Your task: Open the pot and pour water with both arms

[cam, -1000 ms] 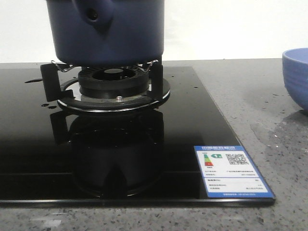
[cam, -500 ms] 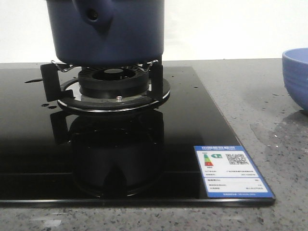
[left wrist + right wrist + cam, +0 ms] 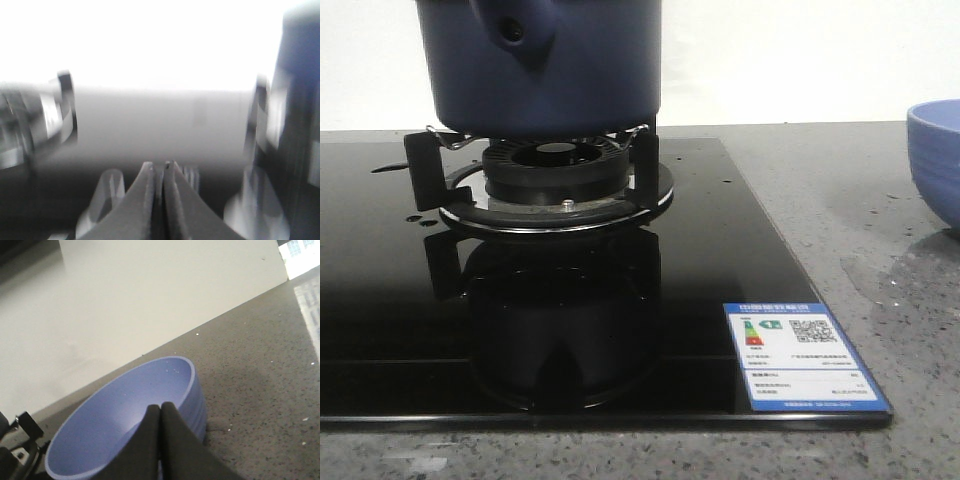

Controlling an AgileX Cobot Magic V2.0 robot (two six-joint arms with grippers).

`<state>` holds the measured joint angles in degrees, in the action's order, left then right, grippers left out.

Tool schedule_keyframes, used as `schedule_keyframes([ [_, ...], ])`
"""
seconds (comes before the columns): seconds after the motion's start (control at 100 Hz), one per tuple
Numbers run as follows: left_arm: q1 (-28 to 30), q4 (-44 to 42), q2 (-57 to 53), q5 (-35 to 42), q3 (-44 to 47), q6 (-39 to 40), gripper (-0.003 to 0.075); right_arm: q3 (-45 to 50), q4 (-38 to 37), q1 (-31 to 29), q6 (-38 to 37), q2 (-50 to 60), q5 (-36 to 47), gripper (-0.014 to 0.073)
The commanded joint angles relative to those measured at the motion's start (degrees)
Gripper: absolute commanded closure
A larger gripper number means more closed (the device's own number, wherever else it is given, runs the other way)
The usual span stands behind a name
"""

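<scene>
The dark navy pot (image 3: 560,70) stands on the burner grate (image 3: 550,185) at the back left, its stub handle with a round hole facing me. Its top is cut off by the frame. Small drops of water (image 3: 415,218) glisten on the black glass left of the burner. Neither gripper shows in the front view. The left wrist view is blurred: my left gripper (image 3: 160,166) is shut and empty, with a dark blue shape, probably the pot (image 3: 300,100), off to one side. My right gripper (image 3: 161,407) is shut and empty, its tips in front of the light blue bowl.
The light blue ribbed bowl (image 3: 935,160) (image 3: 125,425) sits on the speckled grey counter (image 3: 840,200) at the far right. The black glass hob (image 3: 620,300) carries an energy label (image 3: 802,355) at its front right corner. A damp patch (image 3: 880,280) marks the counter near the bowl.
</scene>
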<state>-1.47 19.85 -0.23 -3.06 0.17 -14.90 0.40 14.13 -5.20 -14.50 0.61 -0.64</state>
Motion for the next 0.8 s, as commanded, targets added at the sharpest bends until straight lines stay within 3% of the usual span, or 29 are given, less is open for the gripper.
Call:
schedule_keyframes([
  [0.0,-0.1,12.5,-1.6,13.1,1.6,0.3,0.0741,1.5,6.5,-0.4,0.3,1.0,5.4,0.0658],
  [0.2,-0.1,49.7,-1.6,20.4,1.6,0.5,0.0741,0.9,15.1,-0.4,0.3,1.0,4.2,0.0658],
  [0.34,-0.1,66.2,-1.6,24.7,1.6,0.5,0.0741,-2.3,15.4,-0.4,0.3,1.0,-1.8,0.0658],
  [0.41,-0.1,70.2,-1.6,25.7,1.6,0.5,0.0741,-4.0,15.4,-0.4,0.3,1.0,-5.0,0.0658],
  [0.57,-0.1,70.0,-1.6,23.1,1.5,0.5,0.0741,-7.5,15.4,-0.4,0.3,1.0,-10.6,0.0658],
  [0.79,-0.1,70.0,-1.6,21.9,1.5,0.5,0.0741,-8.6,15.4,-0.4,0.3,1.0,-10.8,0.0658],
])
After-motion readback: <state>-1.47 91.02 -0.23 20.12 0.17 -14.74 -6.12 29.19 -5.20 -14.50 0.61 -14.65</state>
